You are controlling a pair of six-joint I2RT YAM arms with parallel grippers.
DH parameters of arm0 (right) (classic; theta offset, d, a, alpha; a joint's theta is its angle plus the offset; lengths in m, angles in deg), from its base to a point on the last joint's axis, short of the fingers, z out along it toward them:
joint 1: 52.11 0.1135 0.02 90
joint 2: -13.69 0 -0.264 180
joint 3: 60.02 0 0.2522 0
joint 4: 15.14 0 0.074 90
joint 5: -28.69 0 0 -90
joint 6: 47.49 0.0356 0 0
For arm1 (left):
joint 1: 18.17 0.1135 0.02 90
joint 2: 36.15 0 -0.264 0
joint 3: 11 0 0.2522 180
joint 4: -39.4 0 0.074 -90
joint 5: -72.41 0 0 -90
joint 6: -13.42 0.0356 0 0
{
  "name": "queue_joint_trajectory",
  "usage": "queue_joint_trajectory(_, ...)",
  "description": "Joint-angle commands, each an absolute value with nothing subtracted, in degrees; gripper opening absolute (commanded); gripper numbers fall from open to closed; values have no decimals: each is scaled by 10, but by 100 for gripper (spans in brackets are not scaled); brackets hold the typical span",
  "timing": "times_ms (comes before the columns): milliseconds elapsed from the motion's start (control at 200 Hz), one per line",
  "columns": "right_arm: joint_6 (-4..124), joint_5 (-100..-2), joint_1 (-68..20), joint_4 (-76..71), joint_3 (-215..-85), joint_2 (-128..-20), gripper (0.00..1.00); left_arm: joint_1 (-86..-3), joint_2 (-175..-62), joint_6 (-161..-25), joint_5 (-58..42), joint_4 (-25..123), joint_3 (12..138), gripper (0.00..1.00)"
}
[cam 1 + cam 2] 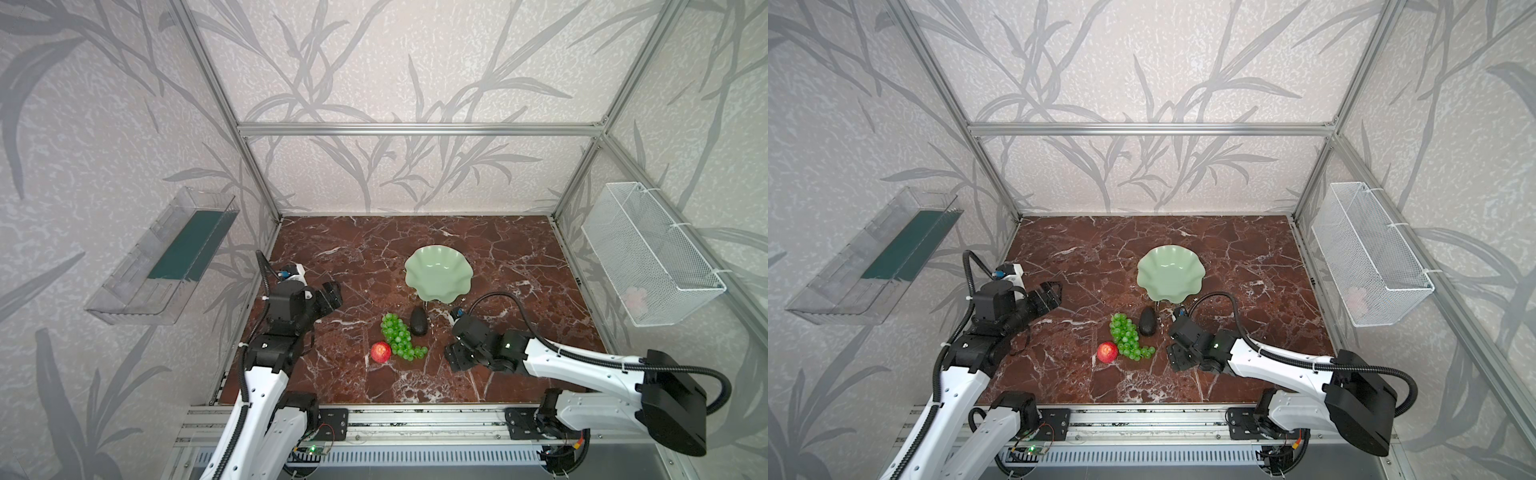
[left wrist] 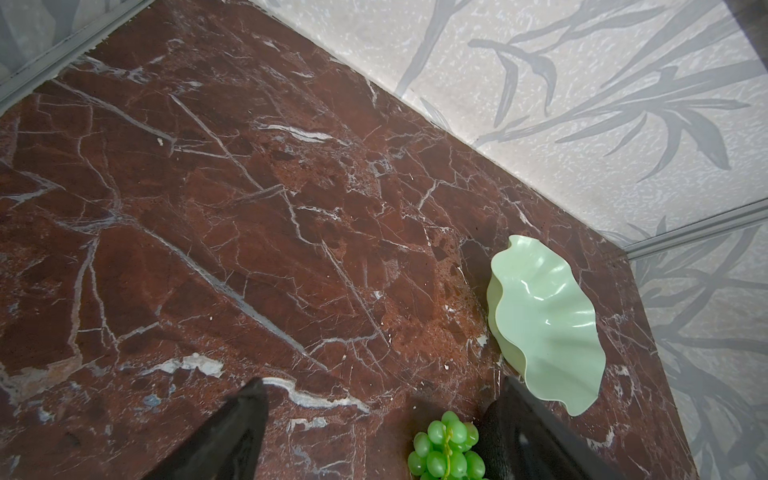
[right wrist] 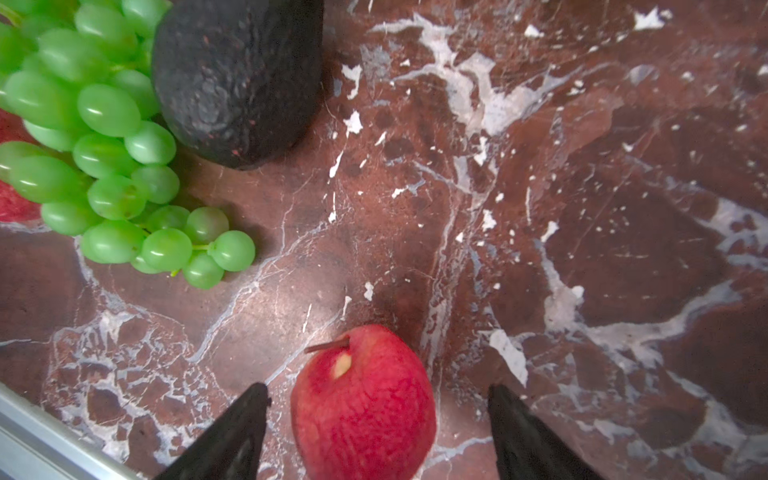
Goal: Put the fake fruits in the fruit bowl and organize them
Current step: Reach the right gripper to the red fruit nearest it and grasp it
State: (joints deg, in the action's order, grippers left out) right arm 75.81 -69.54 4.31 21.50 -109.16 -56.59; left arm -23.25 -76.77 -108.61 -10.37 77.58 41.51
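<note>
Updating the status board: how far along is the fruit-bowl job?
Done: nothing; the fruit bowl is empty. In hand: open right gripper straddles one apple on the table, not gripped. To do: that apple, other apple, grapes, avocado. Left gripper is open, holding nothing.

Surfaces and finishes, as you see them.
Your table [image 1: 353,257] looks like polished red-brown marble with white veins, faintly reflective. Bowl [image 1: 438,274]: smooth, glossy, glazed look. Grapes [image 3: 104,108]: slick, translucent plastic with bright highlights. Avocado [image 3: 237,79]: matt, rough, pebbled skin. Apple [image 3: 365,407]: dull, finely wrinkled skin. Frame rails [image 1: 415,129]: brushed metal. Basket [image 1: 652,253]: white wire mesh. Tray [image 1: 124,286]: clear plastic. Walls [image 1: 374,62]: matt, grainy.
</note>
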Motion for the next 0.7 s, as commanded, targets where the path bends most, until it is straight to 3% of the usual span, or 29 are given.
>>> queue_joint_trajectory(0,786,-697,51,188,-1078,-585,79,-243,-760,-1069,-116,816,438,87)
queue_joint_trajectory(455,782,-711,54,183,-1078,-597,47,-252,-755,-1070,-133,802,425,89)
queue_joint_trajectory(695,696,-752,26,244,-1154,-514,46,-252,-741,-1073,-144,800,418,90)
